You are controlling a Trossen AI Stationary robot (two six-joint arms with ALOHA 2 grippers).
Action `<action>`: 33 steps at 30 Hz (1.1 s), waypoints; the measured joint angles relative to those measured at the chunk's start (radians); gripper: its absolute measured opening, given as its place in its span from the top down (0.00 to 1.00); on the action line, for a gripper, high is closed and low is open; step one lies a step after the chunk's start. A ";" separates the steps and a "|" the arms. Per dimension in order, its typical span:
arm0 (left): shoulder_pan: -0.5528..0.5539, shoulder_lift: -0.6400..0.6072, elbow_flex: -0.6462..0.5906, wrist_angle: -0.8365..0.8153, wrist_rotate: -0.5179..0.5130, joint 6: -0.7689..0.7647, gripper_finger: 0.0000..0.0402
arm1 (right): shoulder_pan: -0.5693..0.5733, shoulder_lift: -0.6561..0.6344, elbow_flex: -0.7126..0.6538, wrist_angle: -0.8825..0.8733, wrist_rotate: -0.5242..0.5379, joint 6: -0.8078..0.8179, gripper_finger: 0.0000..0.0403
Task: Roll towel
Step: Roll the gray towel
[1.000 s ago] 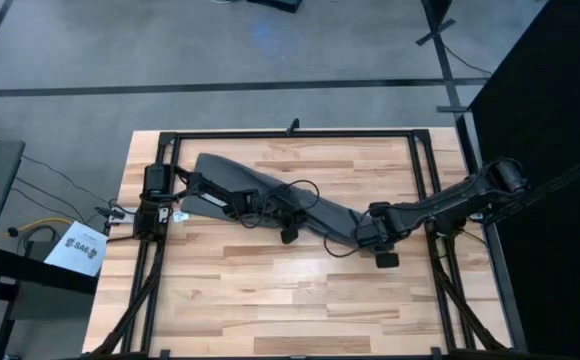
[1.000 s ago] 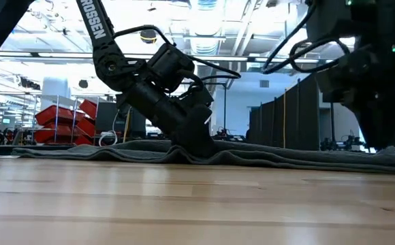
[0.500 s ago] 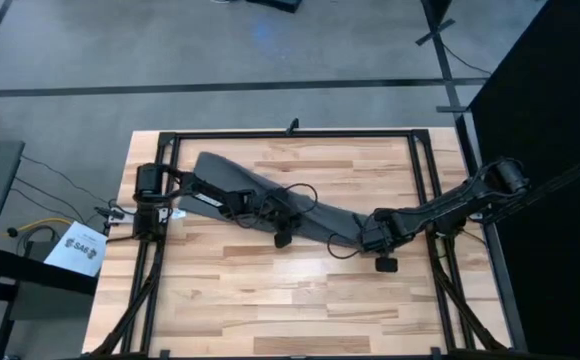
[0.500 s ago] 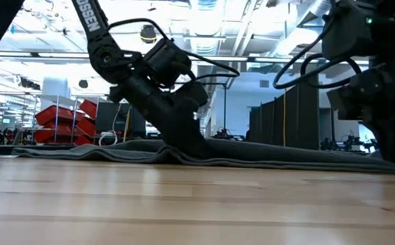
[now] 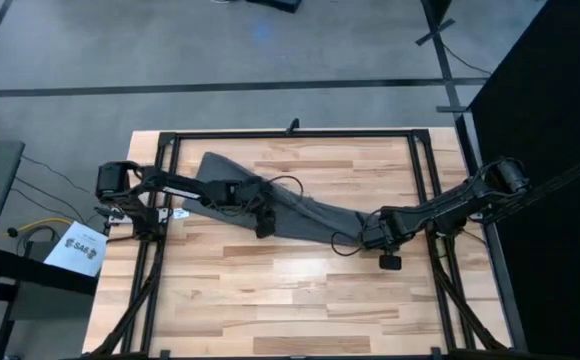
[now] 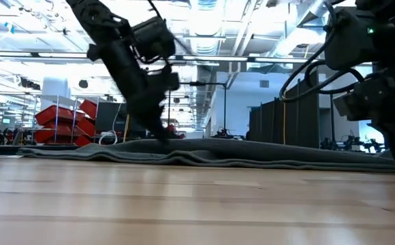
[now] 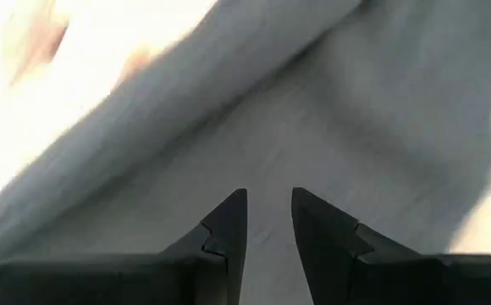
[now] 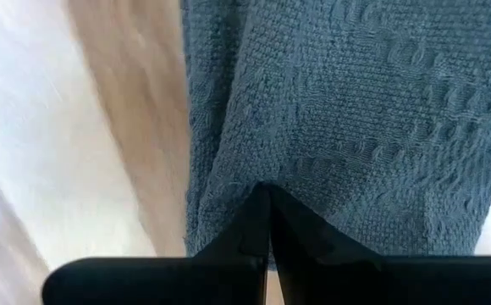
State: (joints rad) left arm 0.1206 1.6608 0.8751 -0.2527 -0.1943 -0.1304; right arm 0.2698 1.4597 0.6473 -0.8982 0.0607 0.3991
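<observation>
Two views leave gaps: the low view cuts off my right gripper [image 5: 374, 238] at the frame's side, and my left wrist view is blurred. The towel [image 5: 300, 211] lies stretched diagonally across the bench [image 5: 270, 300], from the far left toward the near right. My right fingers [image 8: 258, 229] are closed, pinching the towel's near-right end. My left gripper [image 7: 269, 222] sits over the towel's middle, fingers slightly parted, holding nothing I can make out.

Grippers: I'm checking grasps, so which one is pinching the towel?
The right gripper, shut on the towel at its end; the left gripper hovers open.
</observation>
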 joint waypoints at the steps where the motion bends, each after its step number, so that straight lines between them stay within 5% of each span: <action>1: 0.006 0.002 -0.006 -0.013 -0.004 -0.007 0.80 | -0.003 0.000 -0.001 -0.005 0.000 0.005 1.00; 16: 0.061 0.051 -0.161 0.278 -0.012 0.041 0.80 | -0.057 -0.024 0.106 -0.105 0.058 0.020 1.00; 23: 0.063 -0.005 -0.116 0.150 0.000 0.098 0.80 | -0.073 -0.047 0.251 -0.151 0.103 -0.023 1.00; 28: 0.080 -0.152 -0.100 -0.062 -0.038 0.116 0.80 | -0.191 -0.046 0.274 0.159 0.159 -0.200 0.98; 33: 0.084 -0.340 -0.103 -0.244 -0.073 0.069 0.80 | -0.405 -0.014 0.276 0.579 0.061 -0.339 0.86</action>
State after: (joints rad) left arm 0.2043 1.3204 0.7719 -0.4965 -0.2674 -0.0610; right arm -0.1354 1.4455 0.9230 -0.3190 0.1212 0.0600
